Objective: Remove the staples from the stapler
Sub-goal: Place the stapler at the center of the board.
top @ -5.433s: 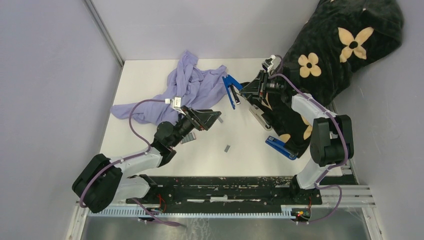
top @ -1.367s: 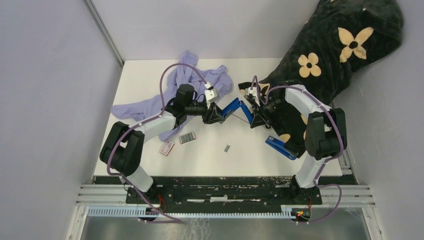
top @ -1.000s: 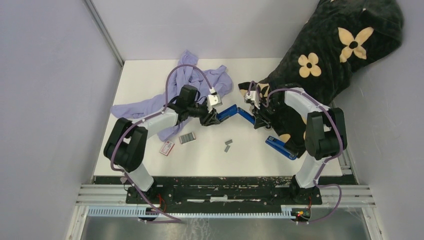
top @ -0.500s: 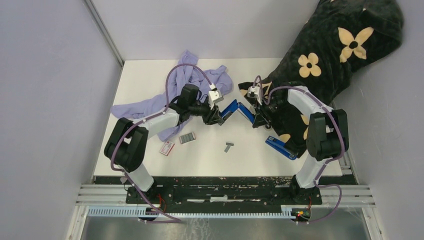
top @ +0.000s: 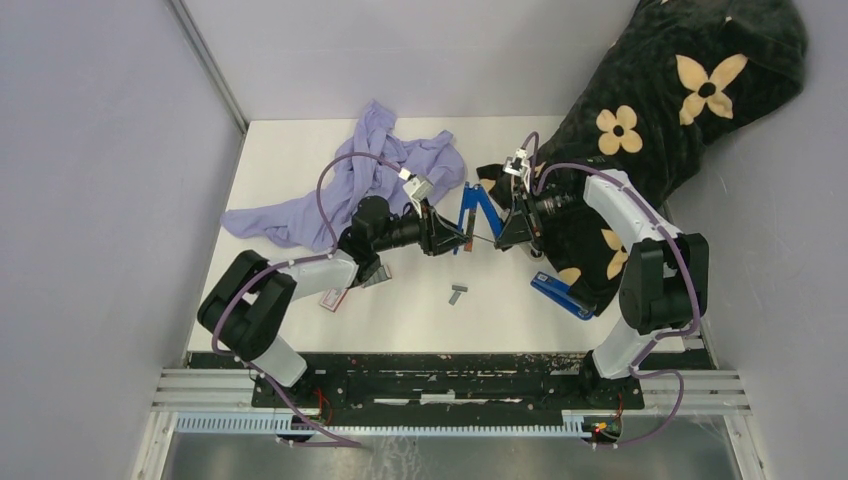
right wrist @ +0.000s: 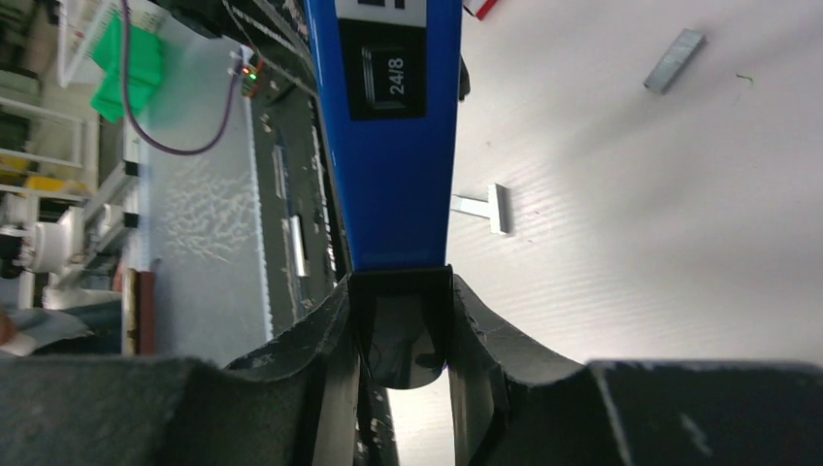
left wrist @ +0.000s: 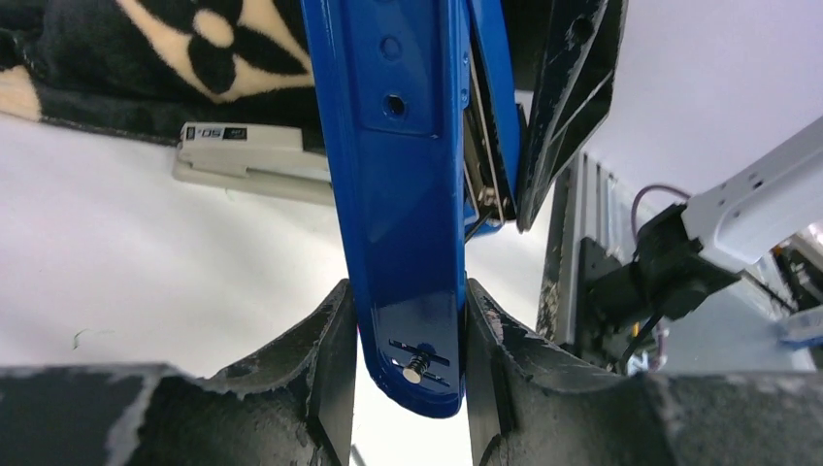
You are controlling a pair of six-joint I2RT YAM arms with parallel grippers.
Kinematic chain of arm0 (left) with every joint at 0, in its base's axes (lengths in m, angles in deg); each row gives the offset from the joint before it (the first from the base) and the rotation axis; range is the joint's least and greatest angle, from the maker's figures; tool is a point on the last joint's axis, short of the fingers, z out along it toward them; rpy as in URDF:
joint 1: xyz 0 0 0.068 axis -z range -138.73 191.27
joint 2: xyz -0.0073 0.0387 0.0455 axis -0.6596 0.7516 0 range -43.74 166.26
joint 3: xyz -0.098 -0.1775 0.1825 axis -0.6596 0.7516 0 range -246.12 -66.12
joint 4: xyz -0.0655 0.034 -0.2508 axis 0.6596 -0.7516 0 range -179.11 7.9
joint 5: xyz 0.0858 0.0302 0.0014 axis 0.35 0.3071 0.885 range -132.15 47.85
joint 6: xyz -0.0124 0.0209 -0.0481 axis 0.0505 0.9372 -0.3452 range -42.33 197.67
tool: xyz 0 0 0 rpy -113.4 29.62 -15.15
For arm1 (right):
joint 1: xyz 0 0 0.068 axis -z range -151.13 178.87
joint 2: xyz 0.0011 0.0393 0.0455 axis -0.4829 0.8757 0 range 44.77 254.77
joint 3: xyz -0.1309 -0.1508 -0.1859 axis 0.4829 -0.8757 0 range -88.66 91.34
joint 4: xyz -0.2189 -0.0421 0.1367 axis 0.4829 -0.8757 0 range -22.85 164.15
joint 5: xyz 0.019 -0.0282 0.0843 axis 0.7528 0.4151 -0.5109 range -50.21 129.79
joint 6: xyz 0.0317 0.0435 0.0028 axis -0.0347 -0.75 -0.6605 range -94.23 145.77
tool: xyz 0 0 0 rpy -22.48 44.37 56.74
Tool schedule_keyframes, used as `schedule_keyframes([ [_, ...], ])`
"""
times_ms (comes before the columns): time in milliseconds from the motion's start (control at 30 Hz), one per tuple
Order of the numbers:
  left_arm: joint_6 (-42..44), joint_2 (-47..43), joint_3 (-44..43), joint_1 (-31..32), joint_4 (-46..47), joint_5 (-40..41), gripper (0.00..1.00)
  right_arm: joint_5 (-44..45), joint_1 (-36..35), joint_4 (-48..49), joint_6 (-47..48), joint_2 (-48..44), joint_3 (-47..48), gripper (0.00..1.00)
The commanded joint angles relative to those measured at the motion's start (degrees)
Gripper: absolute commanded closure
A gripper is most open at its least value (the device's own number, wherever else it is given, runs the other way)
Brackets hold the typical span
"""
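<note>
Stapler (top: 466, 212) splayed in a V, hinge toward far wall (top: 400, 60), legs clenched in left pincer (left wrist: 408, 364) and right pincer (right wrist: 401, 320).

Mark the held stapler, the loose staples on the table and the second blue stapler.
held stapler (top: 467, 212): top external view, on its blue arm.
loose staples (top: 457, 294): top external view, middle of the strip.
second blue stapler (top: 560, 293): top external view, on its blue top.

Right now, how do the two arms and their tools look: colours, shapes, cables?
The left arm and the right arm have white shells and bulky black joints. A purple cable runs along each to a small pale camera block at the wrist. The left tool and the right tool each have two black, rough-surfaced fingers, thick at the base and tapering to the tips.
</note>
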Motion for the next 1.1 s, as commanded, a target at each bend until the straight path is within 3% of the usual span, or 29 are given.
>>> schedule_keyframes([
  [0, -10.6, -1.93, 0.6, 3.37, 15.81, 0.57, 0.97, -8.28, 0.71, 5.51, -10.0, -2.0, 2.47, 0.99],
  [133, -12.81, -1.09, 0.32, 4.69, 18.22, 4.28, 0.88, -7.29, 0.63, 7.49, -13.31, -2.0, 2.31, 0.99],
  [300, -15.03, -1.32, 0.38, 4.86, 18.29, 8.59, 0.57, -7.05, 0.62, 11.35, -18.69, -2.37, 1.39, 0.99],
  [500, -16.39, -2.25, 1.11, 4.81, 19.3, 11.7, 0.3, -7.41, 0.62, 13.49, -21.85, -2.32, 1.15, 0.99],
  [733, -14.47, -6.7, 5.05, 4.77, 19.04, 17.97, 0.12, -7.83, 0.62, 16.17, -25.36, -2.22, 1.37, 0.99],
  [900, -8.33, -14.83, 6.57, 3.89, 4.98, 28.71, 0.05, -2.33, 0.67, 16.37, -26.2, -1.74, 3.14, 0.99],
  [967, -6.41, -18.92, 6.38, 3.13, -3.83, 34.09, 0.0, 3.27, 0.61, 16.81, -27.52, -1.4, 4.27, 0.99],
  [1067, -7.84, -25.34, 7.62, 1.21, -11.91, 40.62, 0.01, 11.42, 0.5, 16.77, -29.53, 0.61, 6.99, 0.99],
])
